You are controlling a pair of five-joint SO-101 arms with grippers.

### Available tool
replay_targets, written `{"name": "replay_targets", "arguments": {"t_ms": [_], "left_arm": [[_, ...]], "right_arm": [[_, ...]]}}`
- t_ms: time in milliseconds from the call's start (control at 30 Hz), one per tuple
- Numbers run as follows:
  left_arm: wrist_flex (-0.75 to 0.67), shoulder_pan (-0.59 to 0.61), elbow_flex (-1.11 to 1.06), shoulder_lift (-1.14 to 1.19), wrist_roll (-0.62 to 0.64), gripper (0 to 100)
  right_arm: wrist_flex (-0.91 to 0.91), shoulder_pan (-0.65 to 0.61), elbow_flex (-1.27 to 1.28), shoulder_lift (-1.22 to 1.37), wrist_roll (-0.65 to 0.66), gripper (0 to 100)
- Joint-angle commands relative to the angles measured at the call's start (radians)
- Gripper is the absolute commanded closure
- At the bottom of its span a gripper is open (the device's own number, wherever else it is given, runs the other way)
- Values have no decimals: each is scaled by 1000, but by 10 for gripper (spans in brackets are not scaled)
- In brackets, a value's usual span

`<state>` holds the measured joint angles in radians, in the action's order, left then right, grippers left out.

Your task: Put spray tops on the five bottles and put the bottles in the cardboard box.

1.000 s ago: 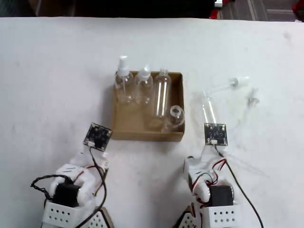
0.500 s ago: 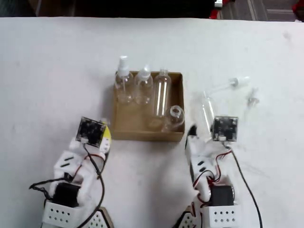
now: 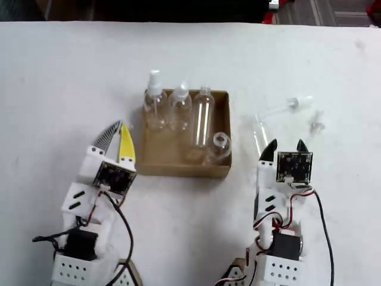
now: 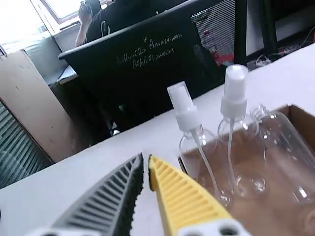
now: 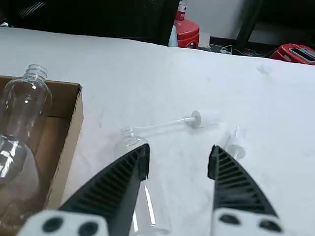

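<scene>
My left tool [image 3: 118, 128], closed, sits beside the cardboard box [image 3: 178, 169]; my right tool [image 3: 286, 145], spread apart, is near a bottle [image 3: 260, 134] lying flat.

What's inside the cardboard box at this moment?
Four clear bottles sit in the cardboard box: first capped bottle, second capped bottle, far open bottle, near open bottle. The box floor around them is visible.

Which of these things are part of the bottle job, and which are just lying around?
Job: cardboard box; two capped bottles; two open bottles in it; loose bottle; two spray tops.
Background: black chair; red object.
</scene>
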<state>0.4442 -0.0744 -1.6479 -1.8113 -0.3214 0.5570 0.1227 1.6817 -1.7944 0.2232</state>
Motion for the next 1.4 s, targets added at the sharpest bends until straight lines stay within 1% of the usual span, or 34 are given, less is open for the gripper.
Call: {"name": "replay_targets", "arguments": {"t_ms": [0, 100, 133, 200, 300, 367, 500, 567, 733, 800, 867, 967, 1100, 1200, 1267, 1367], "left_arm": [[104, -15, 147, -7, 60, 976], [157, -36, 164, -7, 72, 976], [170, -38, 164, -7, 72, 976], [198, -35, 166, -7, 72, 976], [236, -33, 166, -7, 71, 976], [241, -31, 167, -5, 72, 976], [265, -31, 224, 47, 74, 976], [272, -31, 275, 147, 74, 976], [253, -31, 425, 541, 74, 976], [206, -31, 459, 697, 74, 976], [124, -31, 460, 817, 74, 976], [35, -31, 443, 915, 74, 976], [6, -30, 417, 905, 74, 976], [14, -27, 399, 855, 74, 976], [8, -2, 373, 805, 74, 976], [8, 22, 336, 714, 74, 976]], "right_arm": [[70, -105, -75, -5, 195, 850], [170, -133, -198, 1, 173, 910], [202, -134, -245, 2, 157, 914], [266, -137, -348, 16, 124, 890], [348, -174, -535, 139, 97, 847], [400, -216, -697, 302, 94, 853], [526, -260, -1120, 759, 94, 865], [605, -263, -1352, 990, 80, 865], [783, -277, -1896, 1498, -72, 861], [849, -292, -2085, 1670, -121, 861], [906, -318, -2259, 1828, -146, 861], [949, -340, -2478, 2058, -153, 861], [983, -344, -2734, 2333, -153, 861], [1018, -352, -2906, 2497, -155, 861], [1044, -364, -3004, 2591, -157, 861], [1064, -378, -3121, 2700, -213, 858]]}}
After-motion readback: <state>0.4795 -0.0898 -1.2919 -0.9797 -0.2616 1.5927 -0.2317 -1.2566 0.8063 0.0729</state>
